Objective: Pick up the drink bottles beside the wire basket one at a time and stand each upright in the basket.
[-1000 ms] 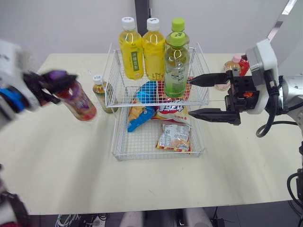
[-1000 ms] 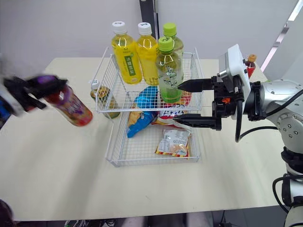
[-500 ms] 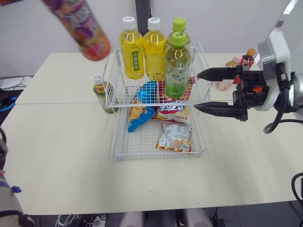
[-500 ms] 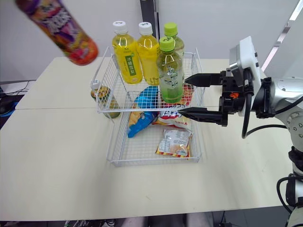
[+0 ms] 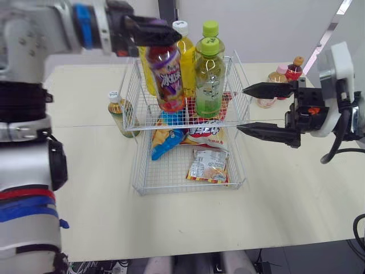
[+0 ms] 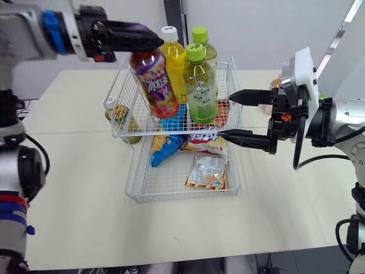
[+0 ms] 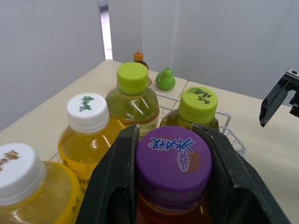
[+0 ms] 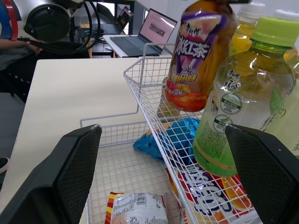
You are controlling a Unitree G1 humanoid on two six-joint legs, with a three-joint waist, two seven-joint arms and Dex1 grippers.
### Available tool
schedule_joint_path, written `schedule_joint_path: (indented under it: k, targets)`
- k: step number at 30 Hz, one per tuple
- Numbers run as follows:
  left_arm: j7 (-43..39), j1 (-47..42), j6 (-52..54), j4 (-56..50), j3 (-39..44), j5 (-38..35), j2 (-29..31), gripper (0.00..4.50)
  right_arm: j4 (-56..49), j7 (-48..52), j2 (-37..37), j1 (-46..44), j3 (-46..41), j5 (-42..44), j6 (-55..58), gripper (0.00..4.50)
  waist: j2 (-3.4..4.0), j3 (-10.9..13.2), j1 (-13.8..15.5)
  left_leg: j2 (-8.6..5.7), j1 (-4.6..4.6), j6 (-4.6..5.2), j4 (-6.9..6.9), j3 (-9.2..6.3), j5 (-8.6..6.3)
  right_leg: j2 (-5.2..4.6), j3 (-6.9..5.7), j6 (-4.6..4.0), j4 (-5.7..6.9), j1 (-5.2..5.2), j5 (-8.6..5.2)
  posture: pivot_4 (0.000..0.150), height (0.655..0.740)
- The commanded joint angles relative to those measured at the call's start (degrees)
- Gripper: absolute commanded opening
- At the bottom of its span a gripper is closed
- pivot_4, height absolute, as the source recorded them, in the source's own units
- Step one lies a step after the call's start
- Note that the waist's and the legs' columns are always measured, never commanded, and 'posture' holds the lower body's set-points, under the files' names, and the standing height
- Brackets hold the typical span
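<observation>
Clamping tilted purple-cap bottle (image 5: 166, 80) in basket (image 5: 132, 97) w/ left gripper (image 5: 173, 35); right gripper (image 5: 242, 109) spread apart

Right gripper (image 8: 161, 133): black fingers (image 8: 70, 172) spread wide apart.
Iced tea bottle (image 8: 198, 56): purple label, tilted, base over the upper wire basket (image 8: 145, 100).
Green tea bottle (image 8: 243, 102): upright in that basket, just beside it.
Lower tray (image 8: 105, 128): blue snack bag (image 8: 175, 142), foil packet (image 8: 138, 207).
Background: open laptop (image 8: 156, 30).
</observation>
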Motion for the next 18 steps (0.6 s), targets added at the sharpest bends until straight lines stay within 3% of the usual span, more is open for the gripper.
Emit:
schedule_joint_path:
  k: [1,18]
  targets:
    - [0.4,-0.3,-3.6,-2.1,2.4,1.5,-0.9,1.38,-2.3,-1.0,-1.3,0.2,-2.8,1.5,0.1,4.5,0.0,0.0,-0.1,0.0,0.0,0.0,0.01,0.0,0.0,0.0,0.01,0.0,0.01,0.0,0.0,0.15,0.74]
    - [-2.4,-1.0,-9.4,3.4,0.4,8.0,-7.9,1.38,-3.7,-3.4,-2.6,2.2,-3.7,3.6,0.2,4.5,0.0,0.0,0.4,-0.05,0.0,0.0,0.04,0.04,0.0,-0.03,-0.03,0.0,0.01,0.04,0.0,0.15,0.74]
